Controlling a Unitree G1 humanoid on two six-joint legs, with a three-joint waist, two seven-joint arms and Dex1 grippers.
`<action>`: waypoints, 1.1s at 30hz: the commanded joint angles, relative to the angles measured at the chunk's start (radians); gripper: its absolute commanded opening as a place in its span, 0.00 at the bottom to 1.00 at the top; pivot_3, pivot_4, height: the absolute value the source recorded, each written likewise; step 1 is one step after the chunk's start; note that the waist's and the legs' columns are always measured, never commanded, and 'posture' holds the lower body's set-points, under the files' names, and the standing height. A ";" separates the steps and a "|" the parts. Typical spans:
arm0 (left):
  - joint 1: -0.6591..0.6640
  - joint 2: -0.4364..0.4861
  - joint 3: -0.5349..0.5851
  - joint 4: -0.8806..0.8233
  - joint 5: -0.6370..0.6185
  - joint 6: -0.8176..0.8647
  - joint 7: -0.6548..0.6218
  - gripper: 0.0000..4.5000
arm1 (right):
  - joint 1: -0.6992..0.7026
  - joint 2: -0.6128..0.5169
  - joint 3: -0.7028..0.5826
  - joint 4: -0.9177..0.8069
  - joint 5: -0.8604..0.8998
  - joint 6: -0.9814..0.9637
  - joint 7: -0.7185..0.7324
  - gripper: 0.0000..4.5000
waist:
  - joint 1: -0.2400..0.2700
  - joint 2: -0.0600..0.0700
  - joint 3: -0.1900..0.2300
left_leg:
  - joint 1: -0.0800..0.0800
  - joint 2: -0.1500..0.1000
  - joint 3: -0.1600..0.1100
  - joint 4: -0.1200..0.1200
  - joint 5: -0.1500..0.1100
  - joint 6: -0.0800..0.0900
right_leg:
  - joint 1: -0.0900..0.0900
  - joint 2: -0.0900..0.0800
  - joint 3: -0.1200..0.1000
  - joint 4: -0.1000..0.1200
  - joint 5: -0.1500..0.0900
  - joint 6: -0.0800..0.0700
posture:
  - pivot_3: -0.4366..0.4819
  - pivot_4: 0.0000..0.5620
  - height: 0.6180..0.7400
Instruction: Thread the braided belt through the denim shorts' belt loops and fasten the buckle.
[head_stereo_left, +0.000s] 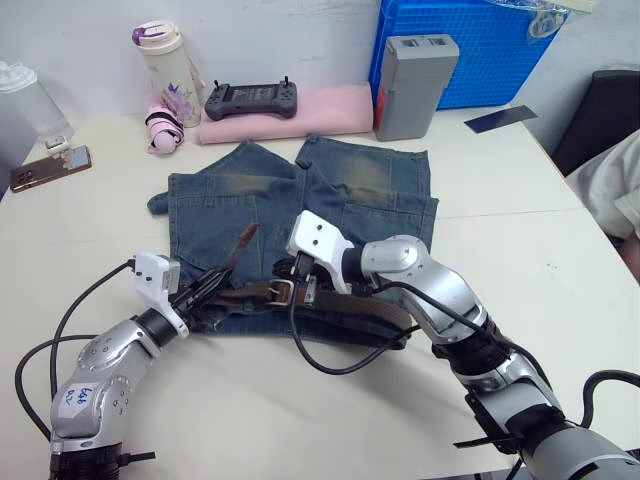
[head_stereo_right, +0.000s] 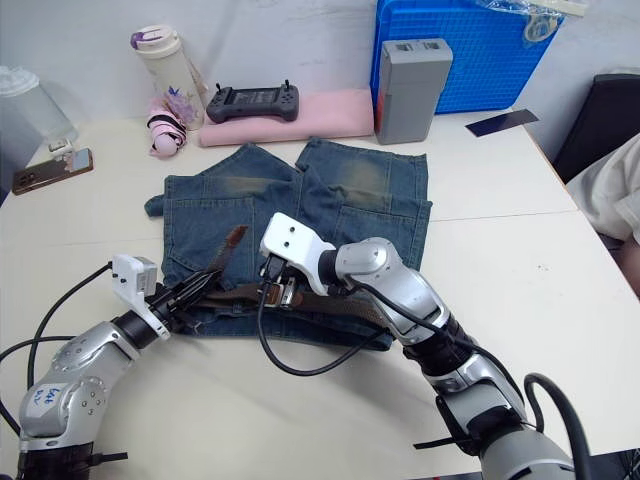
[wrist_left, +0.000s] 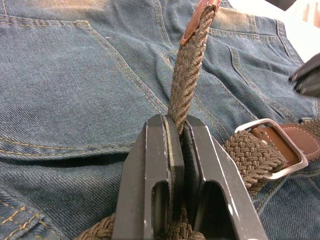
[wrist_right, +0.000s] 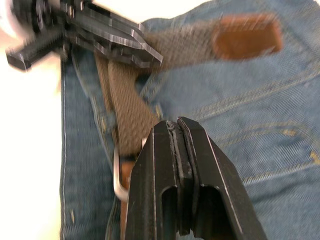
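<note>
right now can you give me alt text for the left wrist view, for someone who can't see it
The left gripper is shut on the braided belt, whose tan-tipped end rises over the denim shorts. Beside it, the silver buckle lies on the denim with braid passing through it.

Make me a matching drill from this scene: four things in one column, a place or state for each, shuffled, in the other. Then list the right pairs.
Things:
1. braided belt
2. buckle
3. denim shorts
4. game controller

Places or states:
A. resting on the pink cushion at the table's far edge
B. spread flat on the white table
C. pinched between the left gripper fingers, tan tip pointing away
D. lying on the denim beside the right gripper

Pairs: 1-C, 2-D, 3-B, 4-A
</note>
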 joint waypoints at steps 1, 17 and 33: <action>-0.005 0.018 0.000 -0.011 0.011 -0.010 -0.008 0.00 | 0.002 0.007 0.027 -0.007 -0.001 0.029 -0.002 0.01 | 0.000 0.000 0.000 | 0.000 0.000 0.000 0.000 0.000 0.000 | 0.000 0.000 0.000 0.000 0.000 0.000 | 0.48 0.27 0.82; 0.013 0.011 -0.017 -0.025 0.024 -0.022 -0.009 0.00 | -0.034 0.032 0.138 0.144 -0.039 0.045 0.025 0.01 | -0.002 0.000 0.000 | 0.001 0.000 0.000 0.000 0.000 0.000 | 0.000 0.000 0.000 0.000 0.000 0.000 | 0.48 0.27 0.82; -0.247 0.255 -0.046 0.148 0.113 -0.119 -0.219 0.00 | -0.191 0.090 0.374 0.402 -0.135 0.027 0.235 0.01 | -0.023 0.001 -0.002 | 0.009 0.004 0.002 -0.009 0.001 -0.004 | 0.002 0.004 0.000 0.000 0.001 -0.004 | 0.48 0.27 0.82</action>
